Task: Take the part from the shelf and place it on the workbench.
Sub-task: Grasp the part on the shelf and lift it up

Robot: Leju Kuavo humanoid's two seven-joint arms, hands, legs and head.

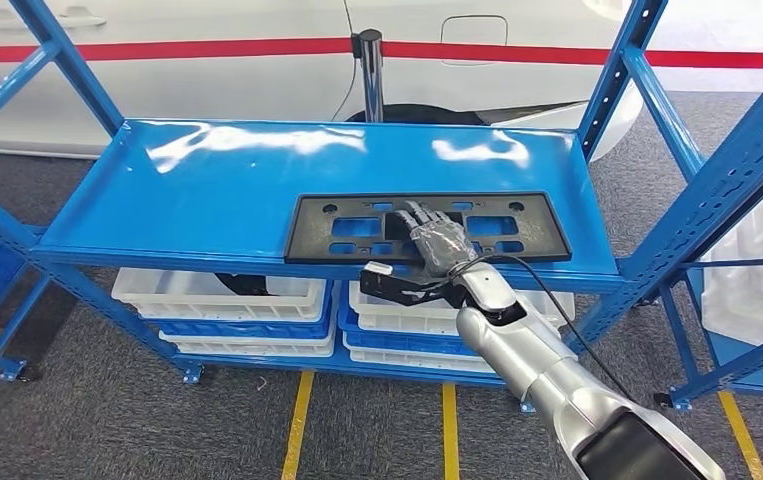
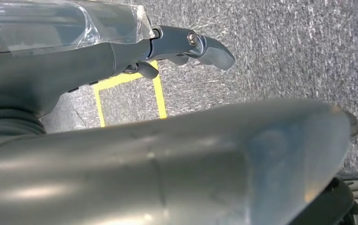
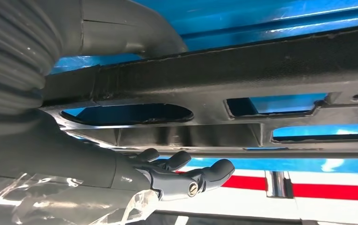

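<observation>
1. On the blue shelf (image 1: 207, 190) in front of you, a flat black part (image 1: 357, 226), a long rectangular frame with cut-out slots, lies along the front edge of the top level, right of centre.
2. Your right hand (image 1: 441, 240) reaches up from the lower right and rests on the part near its middle, fingers laid over the top surface.
3. From the right wrist view, the thumb (image 3: 120, 33) sits on one face of the part (image 3: 242, 75) and the darker fingers (image 3: 186, 173) stretch out straight over the other face, so the hand is around the part at its front edge but not yet closed on it.
4. Your left hand (image 2: 186, 44) hangs over grey carpet (image 2: 285, 51) with yellow floor lines (image 2: 160, 98); its fingers are apart and hold nothing.
5. Under the shelf, white bins (image 1: 222, 295) sit stacked on blue trays (image 1: 247, 330).
6. Behind the shelf stands a white car with a red stripe (image 1: 207, 48).
</observation>
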